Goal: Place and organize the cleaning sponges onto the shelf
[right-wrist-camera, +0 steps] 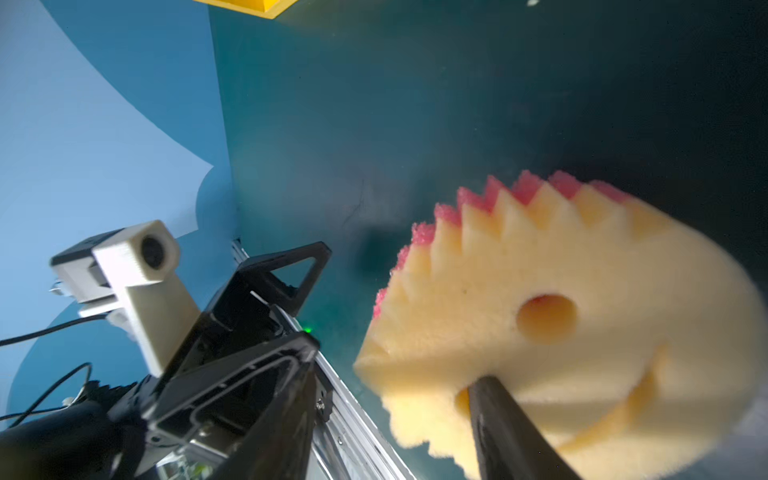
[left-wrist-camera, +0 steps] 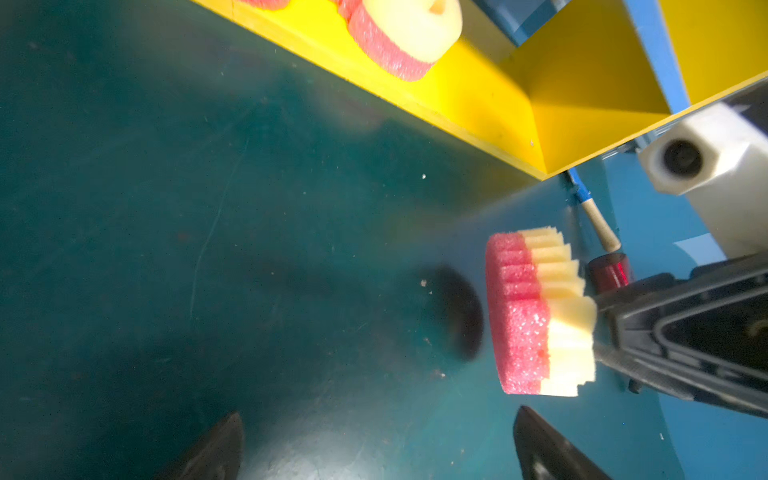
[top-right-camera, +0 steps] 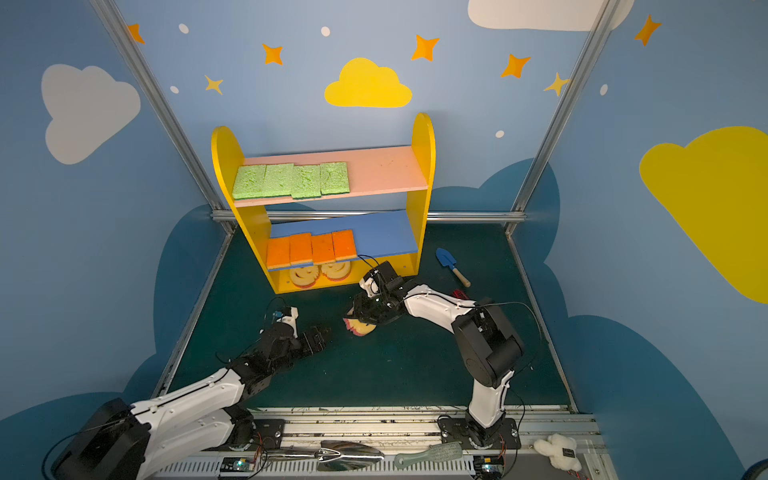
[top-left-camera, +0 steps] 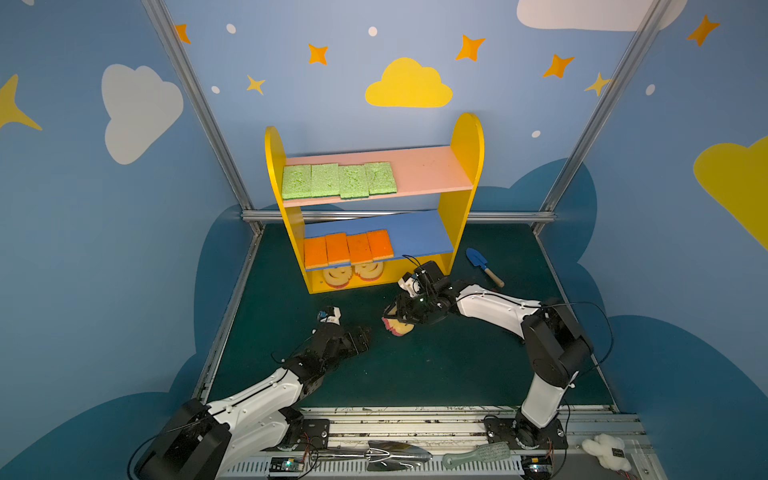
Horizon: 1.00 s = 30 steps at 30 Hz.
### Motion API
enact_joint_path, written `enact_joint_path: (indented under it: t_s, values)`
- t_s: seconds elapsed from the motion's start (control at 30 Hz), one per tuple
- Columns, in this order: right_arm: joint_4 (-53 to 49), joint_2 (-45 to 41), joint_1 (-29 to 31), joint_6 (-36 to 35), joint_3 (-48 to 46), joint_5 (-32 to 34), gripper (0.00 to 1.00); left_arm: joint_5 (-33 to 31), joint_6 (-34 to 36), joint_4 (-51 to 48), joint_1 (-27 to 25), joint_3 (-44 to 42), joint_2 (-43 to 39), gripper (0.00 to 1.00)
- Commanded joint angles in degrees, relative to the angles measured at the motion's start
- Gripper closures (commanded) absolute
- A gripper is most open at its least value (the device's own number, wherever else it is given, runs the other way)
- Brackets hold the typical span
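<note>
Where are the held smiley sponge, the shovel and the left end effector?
Smiley sponge (right-wrist-camera: pixel 615 324): right wrist view, yellow face.
Shovel (top-left-camera: pixel 476 258): a top view, blade.
Left end effector (left-wrist-camera: pixel 378 419): left wrist view, midway between open fingertips.

Top views high, facing shelf (top-left-camera: pixel 467 166); 2 wrist views close, sharing sponge (left-wrist-camera: pixel 536 316).

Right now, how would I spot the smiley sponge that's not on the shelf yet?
Find the yellow shelf at the back of the green mat. In front of it, the right tool grips a round yellow smiley sponge with a pink underside. Its two twins sit on the shelf's bottom board, but this one is tilted, off the shelf.
</note>
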Motion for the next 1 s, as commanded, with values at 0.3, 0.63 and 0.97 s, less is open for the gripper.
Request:
enact_joint_path:
  t_s: [0.3,0.63,0.97]
  values:
    - [15.02,4.02,0.8,8.76,-1.77,-10.03,0.4,4.47,-0.45,10.69,0.2,2.19,5.17,0.0]
    - [21.76,5.89,0.87,11.89,-2.57,-13.54,0.41,5.12,-1.11,14.28,0.29,2.07,8.95,0.02]
    - [27.56,6.99,1.32,14.62,-4.27,-15.99,0.41,5.95,-1.85,17.58,0.29,2.59,12.12,0.29]
